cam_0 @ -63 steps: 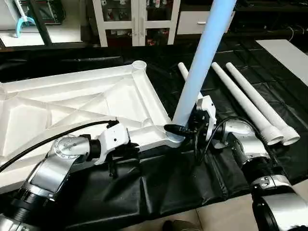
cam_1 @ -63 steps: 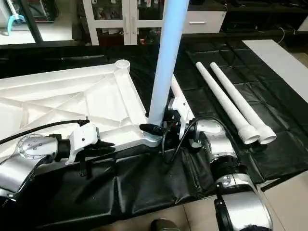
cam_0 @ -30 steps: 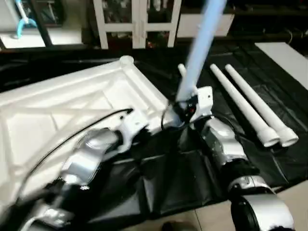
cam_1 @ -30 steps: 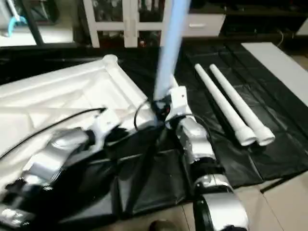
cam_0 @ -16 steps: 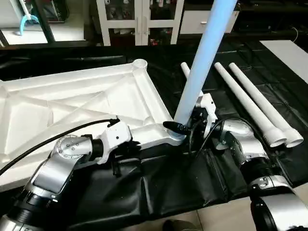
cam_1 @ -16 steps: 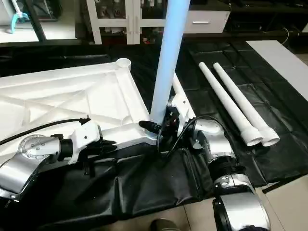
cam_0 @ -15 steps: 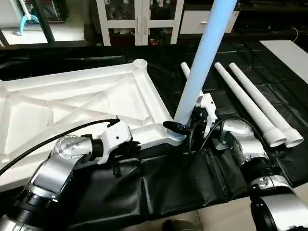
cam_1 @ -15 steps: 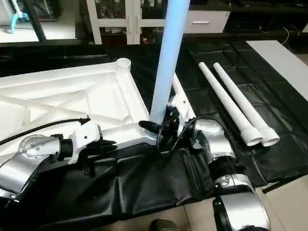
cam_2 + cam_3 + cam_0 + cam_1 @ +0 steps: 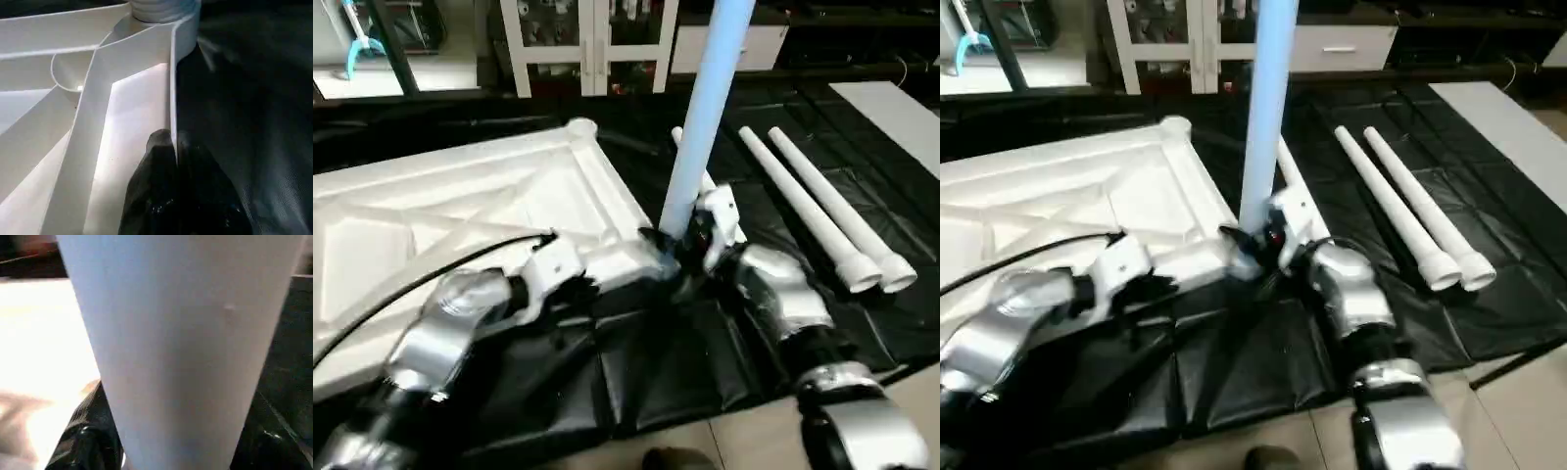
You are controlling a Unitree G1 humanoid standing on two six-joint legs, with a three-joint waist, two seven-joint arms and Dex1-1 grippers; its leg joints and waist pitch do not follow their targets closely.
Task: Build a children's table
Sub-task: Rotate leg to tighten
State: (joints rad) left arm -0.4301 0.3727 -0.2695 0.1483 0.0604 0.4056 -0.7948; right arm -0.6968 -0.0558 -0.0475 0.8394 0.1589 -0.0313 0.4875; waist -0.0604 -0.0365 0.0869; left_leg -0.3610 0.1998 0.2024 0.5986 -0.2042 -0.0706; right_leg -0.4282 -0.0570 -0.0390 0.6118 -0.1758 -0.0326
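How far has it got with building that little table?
One leg stands upright at the near corner of the upside-down top, with the right gripper around its base. The left gripper is pinched on the top's edge. Three legs lie on the black sheet, unfitted.

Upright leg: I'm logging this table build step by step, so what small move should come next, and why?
Probably keep twisting or pressing the upright white tapered tube leg into the white plastic tabletop's near corner socket. The right claw straddles its base, and the left claw pinches the rim. Three legs lie unfitted.
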